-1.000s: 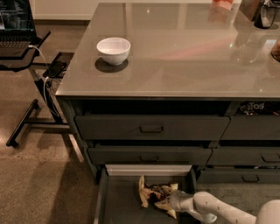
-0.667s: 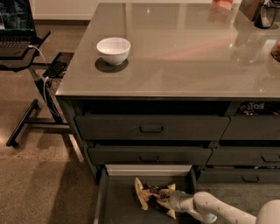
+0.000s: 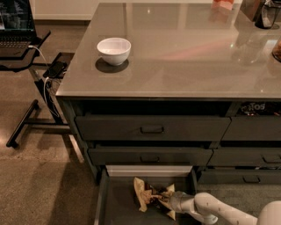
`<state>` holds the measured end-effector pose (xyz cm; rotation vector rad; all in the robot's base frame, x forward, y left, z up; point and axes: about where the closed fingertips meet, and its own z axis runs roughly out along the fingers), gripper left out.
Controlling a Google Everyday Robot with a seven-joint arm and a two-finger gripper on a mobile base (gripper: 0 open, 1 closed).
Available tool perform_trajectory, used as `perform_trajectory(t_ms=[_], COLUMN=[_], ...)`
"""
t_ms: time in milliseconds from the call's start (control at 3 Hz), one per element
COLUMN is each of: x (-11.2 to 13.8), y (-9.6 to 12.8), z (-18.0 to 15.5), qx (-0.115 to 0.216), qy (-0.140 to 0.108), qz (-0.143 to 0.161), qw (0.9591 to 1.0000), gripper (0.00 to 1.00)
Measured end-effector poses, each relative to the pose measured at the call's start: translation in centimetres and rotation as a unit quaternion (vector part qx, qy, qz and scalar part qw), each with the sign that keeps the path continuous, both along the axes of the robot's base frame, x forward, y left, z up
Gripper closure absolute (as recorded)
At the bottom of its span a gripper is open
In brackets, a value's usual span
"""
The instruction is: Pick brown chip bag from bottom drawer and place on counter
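The brown chip bag (image 3: 145, 196) lies crumpled in the open bottom drawer (image 3: 118, 210), tan edges around a dark centre. My gripper (image 3: 161, 200) reaches in from the lower right on a white arm and is shut on the bag's right side. The bag's left end is tilted up off the drawer floor. The counter (image 3: 184, 48) is the glossy grey-brown top above the drawers, with a white bowl (image 3: 113, 50) on its left part.
Two shut handled drawers (image 3: 151, 128) sit above the open one. A black laptop stand (image 3: 22, 48) with cables stands to the left of the island. Dark objects (image 3: 265, 13) stand at the counter's far right corner. The floor is hard and grey-brown.
The bag has shifted left and tipped up within the drawer, held by my gripper. The arm has not moved.
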<state>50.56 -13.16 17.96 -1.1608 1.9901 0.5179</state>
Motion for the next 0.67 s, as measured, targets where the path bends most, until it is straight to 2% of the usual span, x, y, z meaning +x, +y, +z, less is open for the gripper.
perform_trajectory(t_ms=[333, 667], x=[-0.3, -1.2], y=[0.0, -1.1], z=[-0.1, 1.3], qx=[0.005, 0.012], qy=[0.006, 0.023], qz=[0.002, 0.001], qw=[1.0000, 0.9997], gripper=[1.00, 1.00])
